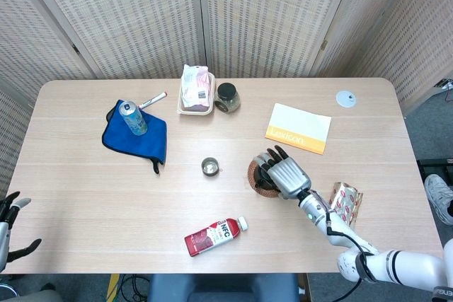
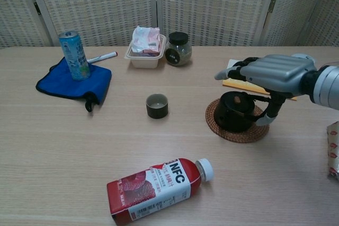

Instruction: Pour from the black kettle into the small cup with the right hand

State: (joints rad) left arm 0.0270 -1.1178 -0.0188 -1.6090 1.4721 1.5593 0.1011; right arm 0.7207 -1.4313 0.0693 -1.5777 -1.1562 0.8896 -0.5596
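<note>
The black kettle (image 2: 235, 112) stands on a round woven coaster (image 2: 233, 133) right of the table's middle. My right hand (image 2: 267, 71) hovers flat over it with its fingers stretched out toward the cup, and its thumb hangs down by the kettle's handle. From the head view my right hand (image 1: 285, 176) covers most of the kettle, and only a part of it and the coaster's rim (image 1: 253, 175) show. The small dark cup (image 2: 157, 106) stands upright to the kettle's left, also seen as the cup (image 1: 209, 167) in the head view. My left hand (image 1: 10, 217) hangs off the table's near left corner, fingers spread.
A red NFC bottle (image 2: 156, 183) lies on its side near the front edge. A blue cloth (image 1: 134, 136) with a can (image 1: 132, 118) lies at the left. A food box (image 1: 196, 90), dark jar (image 1: 228, 97), yellow booklet (image 1: 299, 127) and patterned packet (image 1: 347, 201) are about.
</note>
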